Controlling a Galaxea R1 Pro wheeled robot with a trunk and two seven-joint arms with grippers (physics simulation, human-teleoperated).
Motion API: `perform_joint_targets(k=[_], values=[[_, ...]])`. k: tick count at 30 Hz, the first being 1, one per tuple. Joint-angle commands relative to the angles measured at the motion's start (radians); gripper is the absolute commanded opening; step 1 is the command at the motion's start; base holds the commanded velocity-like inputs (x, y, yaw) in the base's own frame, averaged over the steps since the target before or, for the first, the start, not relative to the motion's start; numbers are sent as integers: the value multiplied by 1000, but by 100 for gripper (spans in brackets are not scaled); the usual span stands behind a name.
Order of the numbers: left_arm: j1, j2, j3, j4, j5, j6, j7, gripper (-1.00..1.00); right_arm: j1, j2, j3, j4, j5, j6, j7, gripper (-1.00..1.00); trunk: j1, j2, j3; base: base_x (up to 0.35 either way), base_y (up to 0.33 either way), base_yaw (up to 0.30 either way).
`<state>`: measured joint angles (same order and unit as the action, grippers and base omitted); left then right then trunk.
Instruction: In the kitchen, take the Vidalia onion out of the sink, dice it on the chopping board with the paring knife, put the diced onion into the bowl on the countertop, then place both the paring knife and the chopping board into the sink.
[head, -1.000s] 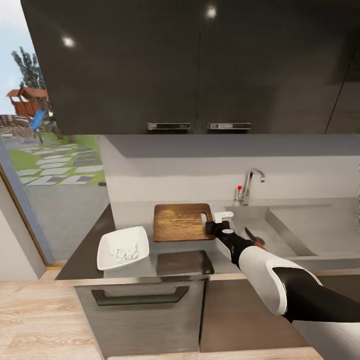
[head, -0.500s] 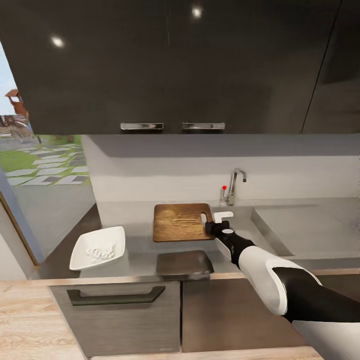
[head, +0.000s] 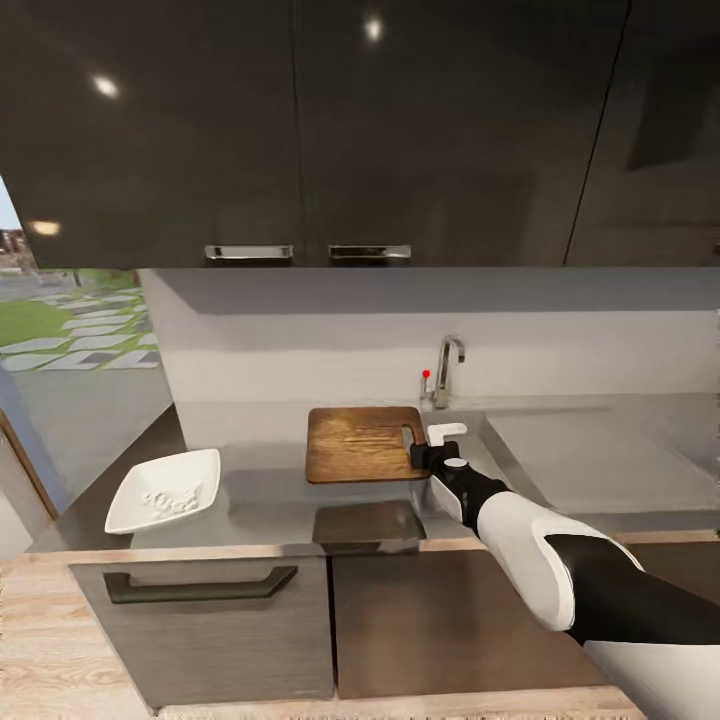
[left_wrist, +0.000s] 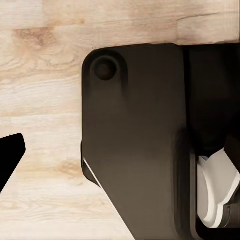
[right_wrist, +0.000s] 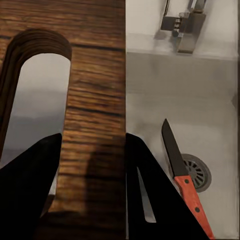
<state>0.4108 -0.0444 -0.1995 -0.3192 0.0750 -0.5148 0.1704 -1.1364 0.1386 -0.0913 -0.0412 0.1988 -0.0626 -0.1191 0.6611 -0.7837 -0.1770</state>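
My right gripper (head: 428, 452) is shut on the chopping board (head: 360, 444), a dark brown wooden rectangle held just above the countertop (head: 260, 495) at the sink's left edge. In the right wrist view the gripper (right_wrist: 92, 200) clamps the wooden strip beside the slot hole of the board (right_wrist: 95, 90). The paring knife (right_wrist: 179, 167), with a dark blade and a red handle, lies in the sink (right_wrist: 170, 100) near the round drain (right_wrist: 200, 172). White diced onion (head: 170, 497) lies in the white bowl (head: 130, 505) at the left. A left gripper fingertip (left_wrist: 10, 157) stands far out to the side.
Black upper cabinets (head: 330, 130) hang over the counter. The chrome tap (head: 445, 368) and red-knobbed lever (head: 426, 376) stand behind the sink (head: 590, 460). Below are dark lower cabinets (head: 430, 620) and wood floor (left_wrist: 45, 100). A window (head: 60, 330) is at the left.
The whole head view has shifted, so the bowl, tap and cabinets slide left in the picture. The held board sits farther from the bowl and nearer the sink. The knife is hidden from the head view.
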Motion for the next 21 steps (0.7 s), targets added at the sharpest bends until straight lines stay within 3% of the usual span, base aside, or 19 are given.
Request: perform_joint_targets(k=[1, 21], values=[[0, 0, -8, -3, 8, -2, 6, 100, -1, 0, -10, 1, 10, -3, -2, -100, 0, -1, -1, -187, -7, 0], [0, -5, -8, 0, 9, 6, 7, 100, -2, 1, -8, 1, 10, -5, -2, -100, -69, 125, 55, -10, 0, 0]])
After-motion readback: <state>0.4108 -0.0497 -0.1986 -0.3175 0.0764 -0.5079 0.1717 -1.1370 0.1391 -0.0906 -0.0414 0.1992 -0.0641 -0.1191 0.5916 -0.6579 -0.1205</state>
